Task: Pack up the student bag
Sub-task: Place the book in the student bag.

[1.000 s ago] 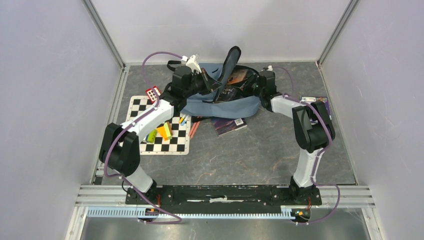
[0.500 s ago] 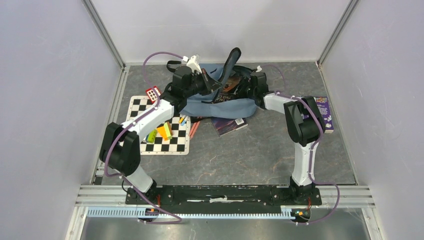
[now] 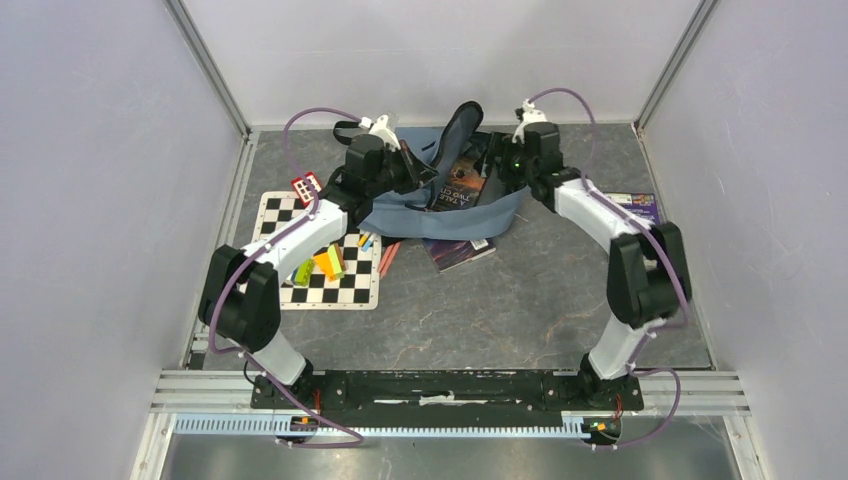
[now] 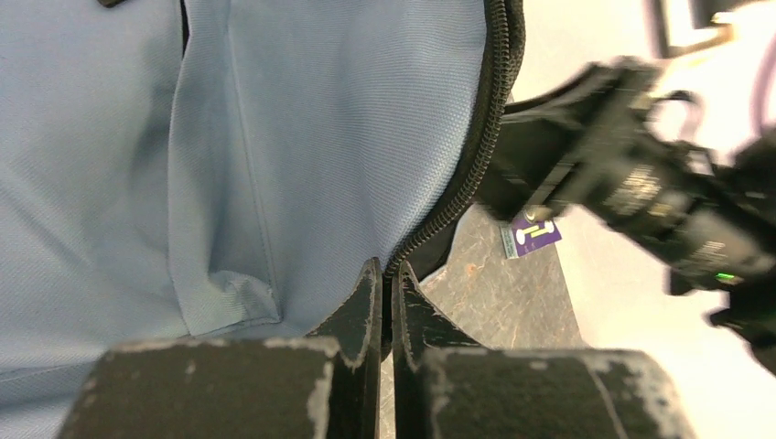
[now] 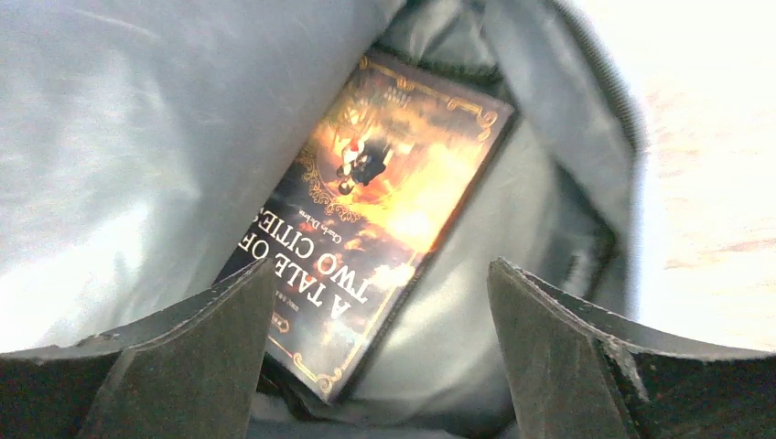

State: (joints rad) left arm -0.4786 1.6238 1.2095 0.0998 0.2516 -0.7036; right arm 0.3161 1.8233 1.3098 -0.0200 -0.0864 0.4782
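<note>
- You have a checkered mat [image 3: 340,290] lying flat at the left;
- green, orange and yellow blocks [image 3: 325,263] rest on it;
- a red tile [image 3: 305,187] sits at its far corner;
- pencils [image 3: 386,256] lie by its right edge;
- a dark book [image 3: 457,250] lies mid-table, and a purple one [image 3: 640,206] far right.

At the far middle of your table [image 3: 500,310] sits the student bag [image 3: 440,218], with a book [image 5: 384,201] lying inside it. A second book [image 3: 455,250] lies just before the bag. To your left, a chessboard [image 3: 350,285] carries blocks [image 3: 326,262]; to your right, near the table's edge, lies a third book [image 3: 645,205].
</note>
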